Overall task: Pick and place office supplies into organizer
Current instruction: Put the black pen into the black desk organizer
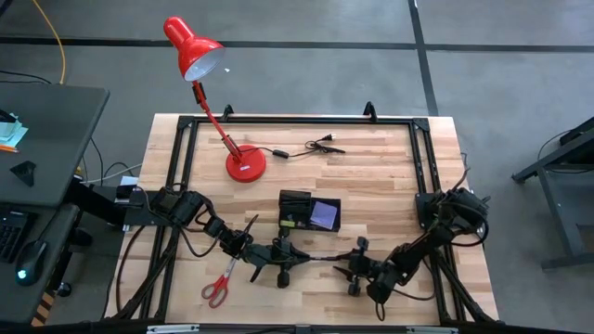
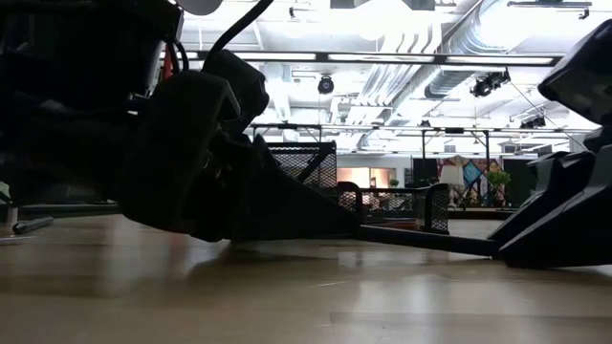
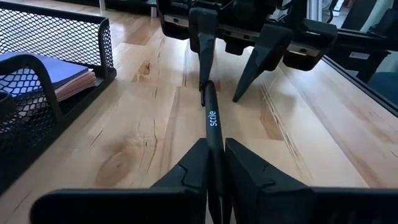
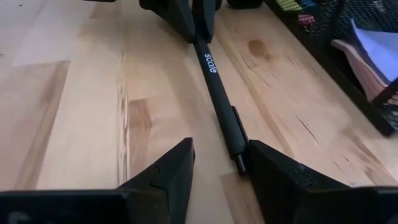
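High view: a black pen [image 1: 320, 256] is seen lying on the table [image 1: 390, 186] between both pincers, in front of the organizer [image 1: 310, 211]; the left pincer [image 1: 283, 255] is closed narrowly on one end of the pen, as the left wrist view shows; the right pincer [image 1: 357, 264] stands at the other end with its fingers parted, the pen tip lying just beside one finger [image 4: 283, 174] without being clamped; a purple pad [image 1: 324, 213] is held in the organizer's right compartment; red scissors [image 1: 220, 286] lie on the table near the left arm, apart from the pen; a red lamp [image 1: 245, 165] and a black cable [image 1: 311, 147] are placed behind the organizer, well apart from the pincers.
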`<control>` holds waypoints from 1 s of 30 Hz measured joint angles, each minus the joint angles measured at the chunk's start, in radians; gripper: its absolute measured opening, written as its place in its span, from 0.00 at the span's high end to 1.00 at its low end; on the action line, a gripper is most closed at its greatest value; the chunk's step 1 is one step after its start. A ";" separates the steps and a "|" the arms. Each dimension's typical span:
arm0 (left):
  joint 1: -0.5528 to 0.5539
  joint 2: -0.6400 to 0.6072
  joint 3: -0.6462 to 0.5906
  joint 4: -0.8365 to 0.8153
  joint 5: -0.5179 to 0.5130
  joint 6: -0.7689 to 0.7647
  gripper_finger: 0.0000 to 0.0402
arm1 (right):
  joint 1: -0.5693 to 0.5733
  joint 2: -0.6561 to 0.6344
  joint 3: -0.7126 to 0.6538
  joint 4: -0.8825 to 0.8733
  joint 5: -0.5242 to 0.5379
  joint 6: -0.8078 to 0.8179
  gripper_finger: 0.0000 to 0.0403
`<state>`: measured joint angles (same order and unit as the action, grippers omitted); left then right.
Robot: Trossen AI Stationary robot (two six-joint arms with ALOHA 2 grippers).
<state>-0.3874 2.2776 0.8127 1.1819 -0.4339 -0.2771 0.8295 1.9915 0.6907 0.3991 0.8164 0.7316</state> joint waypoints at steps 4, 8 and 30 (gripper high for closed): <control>0.000 -0.001 0.000 0.000 0.000 -0.006 0.89 | -0.015 0.000 0.000 -0.001 -0.010 -0.007 0.69; -0.002 -0.001 -0.001 0.000 0.010 -0.004 0.95 | -0.016 -0.001 0.001 -0.002 -0.020 -0.023 0.78; -0.080 -0.141 -0.032 0.100 0.168 0.042 0.58 | -0.013 -0.134 -0.001 0.011 -0.094 -0.194 0.99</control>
<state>-0.4670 2.1369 0.7808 1.2818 -0.2655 -0.2346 0.8165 1.8571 0.6898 0.4099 0.7223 0.5378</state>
